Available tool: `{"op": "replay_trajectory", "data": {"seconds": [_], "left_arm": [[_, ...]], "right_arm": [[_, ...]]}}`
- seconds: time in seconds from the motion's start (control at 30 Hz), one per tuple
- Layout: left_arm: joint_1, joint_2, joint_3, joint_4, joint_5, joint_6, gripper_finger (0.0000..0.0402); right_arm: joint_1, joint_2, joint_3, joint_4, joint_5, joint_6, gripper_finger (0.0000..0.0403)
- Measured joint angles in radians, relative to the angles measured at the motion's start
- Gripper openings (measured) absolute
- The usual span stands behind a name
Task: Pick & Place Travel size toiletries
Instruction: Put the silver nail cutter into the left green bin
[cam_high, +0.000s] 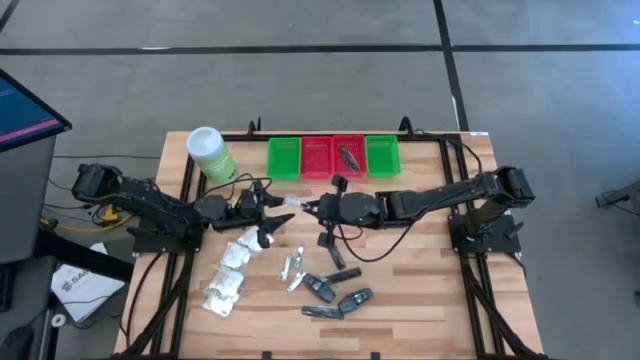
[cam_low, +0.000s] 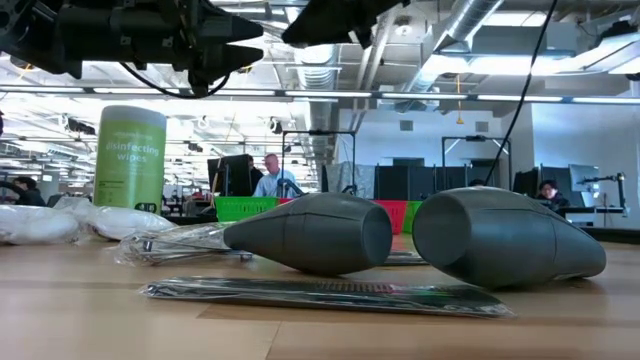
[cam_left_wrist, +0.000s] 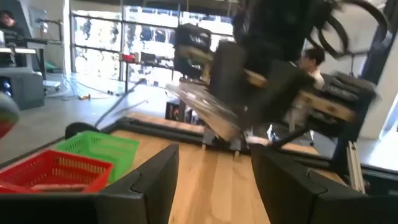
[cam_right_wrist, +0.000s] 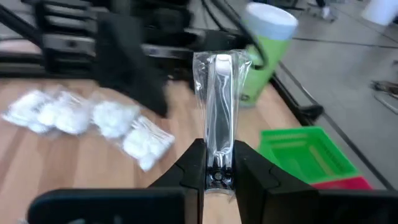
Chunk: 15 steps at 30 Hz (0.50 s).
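My right gripper is shut on a clear packet with a silver clipper inside, held above the table's middle. My left gripper stands open just left of it; in the left wrist view its fingers are short of the packet and touch nothing. On the wood lie more travel size toiletries: white puffy packets, small silver sachets and dark oblong pieces. My right gripper pinches the clear packet's near end between its two fingers. The fingers come from the table's right, slanting a little down, and lie along the packet. The packet sticks out ahead of the fingers toward my left gripper, lifted clear of the table.
Four small trays stand in a row at the table's far edge: green, red, red with a dark item inside, green. A tall light-green wipes canister stands at the far left. People sit in the room behind.
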Motion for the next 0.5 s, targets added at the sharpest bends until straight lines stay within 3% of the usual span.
{"op": "replay_trajectory", "data": {"seconds": [0.23, 0.5], "left_arm": [[0.037, 0.005, 0.000, 0.064, 0.072, 0.010, 0.0198], [0.039, 0.006, 0.000, 0.101, 0.080, 0.023, 0.0189]], "right_arm": [[-0.002, 0.002, 0.000, 0.009, 0.000, 0.000, 0.0045], [-0.001, 0.002, 0.000, 0.025, -0.001, -0.007, 0.0045]]}}
